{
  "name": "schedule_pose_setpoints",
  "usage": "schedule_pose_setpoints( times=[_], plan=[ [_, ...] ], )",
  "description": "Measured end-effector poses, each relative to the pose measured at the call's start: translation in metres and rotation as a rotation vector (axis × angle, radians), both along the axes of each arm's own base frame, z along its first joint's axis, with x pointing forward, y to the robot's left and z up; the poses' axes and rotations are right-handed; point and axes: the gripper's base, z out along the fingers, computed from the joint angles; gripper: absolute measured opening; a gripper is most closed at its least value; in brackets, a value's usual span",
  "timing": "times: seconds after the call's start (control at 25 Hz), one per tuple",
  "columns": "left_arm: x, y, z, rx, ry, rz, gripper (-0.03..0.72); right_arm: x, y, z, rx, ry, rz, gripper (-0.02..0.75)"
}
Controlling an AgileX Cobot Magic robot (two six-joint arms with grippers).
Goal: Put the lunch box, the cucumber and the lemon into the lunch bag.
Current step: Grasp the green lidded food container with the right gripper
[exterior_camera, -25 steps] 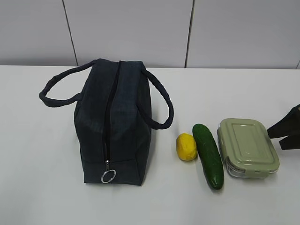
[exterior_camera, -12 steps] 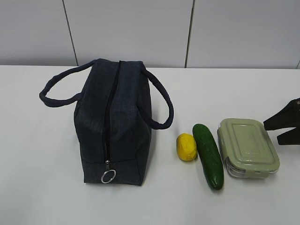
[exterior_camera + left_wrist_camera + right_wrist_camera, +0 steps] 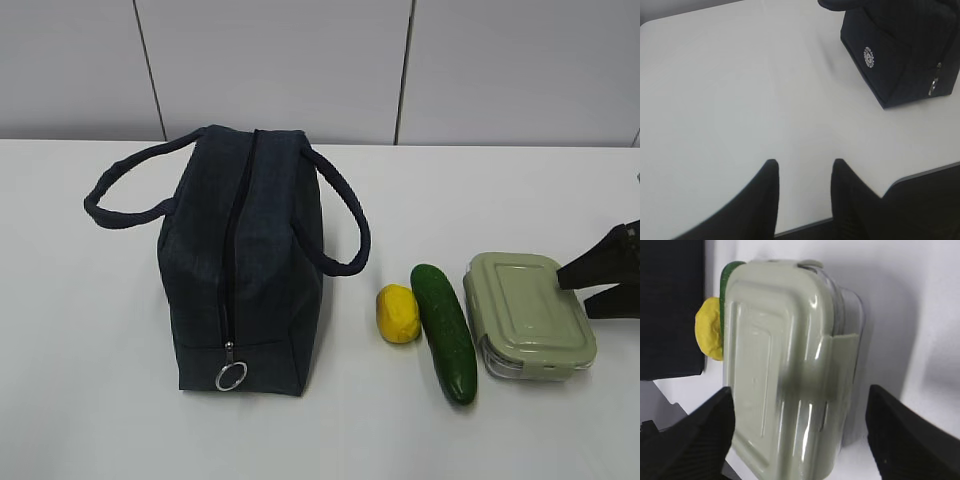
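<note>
On the right part of the white counter (image 3: 90, 400) lies the lunch box (image 3: 528, 314), a rounded-cornered rectangle with a pale sage-green lid, ribbed in stepped raised panels, over a clear glossy base; a clip tab folds down its long side in the right wrist view. Just beside its left long side lies the cucumber (image 3: 445, 331), smooth, dark green and slightly curved, about as long as the box, and against the cucumber's left flank sits the lemon (image 3: 398, 313), small, bright yellow and egg-shaped with a dimpled skin. Well to the left stands the lunch bag (image 3: 240, 260), a boxy dark navy fabric bag with two soft loop handles falling outward, a black zipper (image 3: 235, 250) running shut along its top ridge and a silver ring pull (image 3: 231, 376) hanging at the near end; a small round white emblem shows on its end panel in the left wrist view. The right gripper (image 3: 592, 287) reaches in from the right edge, its black wedge-shaped jaws spread wide at the box's right long edge without touching it. The left gripper (image 3: 802, 172) hangs over bare counter near the edge, apart from the bag, its dark jaws partly apart with nothing between them.
</note>
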Motion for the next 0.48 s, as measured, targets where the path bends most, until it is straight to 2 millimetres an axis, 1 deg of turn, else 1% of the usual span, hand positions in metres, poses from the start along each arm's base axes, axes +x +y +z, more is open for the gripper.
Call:
schedule_pose_setpoints(
  times=[0.12, 0.28, 0.48],
  plan=[
    [0.0, -0.0001, 0.0, -0.001, 0.0, -0.001, 0.239, 0.0002, -0.0002, -0.0056, 0.005, 0.011, 0.002, 0.603],
    [0.0, -0.0001, 0.0, -0.001, 0.0, -0.001, 0.239, 0.0001, -0.0004, -0.0055, -0.013, -0.029, 0.04, 0.588],
    [0.0, -0.0001, 0.0, -0.001, 0.0, -0.001, 0.239, 0.0, -0.0005, -0.0057, -0.017, -0.036, 0.049, 0.581]
  ],
)
